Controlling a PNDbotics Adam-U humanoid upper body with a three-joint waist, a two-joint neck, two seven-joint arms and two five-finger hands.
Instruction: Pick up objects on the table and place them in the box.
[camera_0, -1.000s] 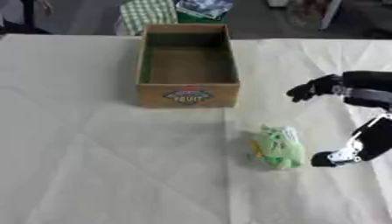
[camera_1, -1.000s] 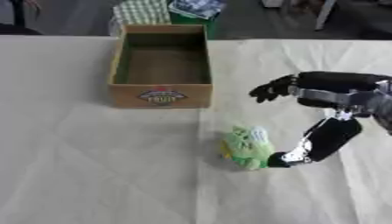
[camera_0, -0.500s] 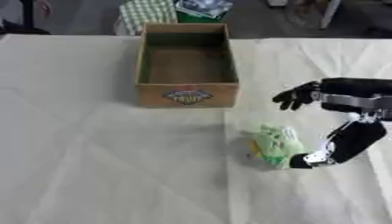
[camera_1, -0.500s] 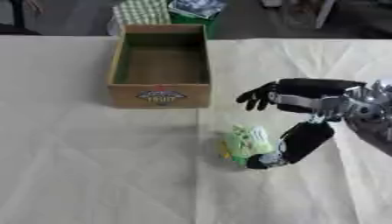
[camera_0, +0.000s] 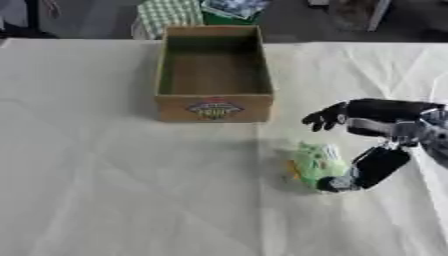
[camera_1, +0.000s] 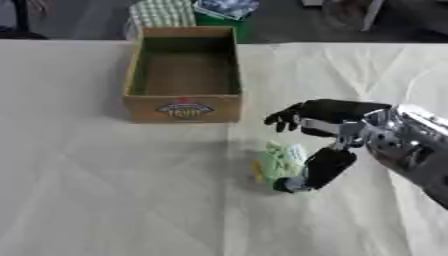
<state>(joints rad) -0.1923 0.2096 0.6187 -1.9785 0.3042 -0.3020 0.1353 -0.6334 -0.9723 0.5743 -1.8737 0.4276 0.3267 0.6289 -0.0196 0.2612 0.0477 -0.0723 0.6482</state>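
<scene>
Green soft toy lies on the counter, just in front of the empty box and toward its right corner. Right hand sits immediately right of the toy — fingers spread wide above it, thumb low at its near side, nothing held. Left hand not in view; the right is the one placed for the grasp.

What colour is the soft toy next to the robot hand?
The soft toy is light green; the left eye view shows it best.
</scene>
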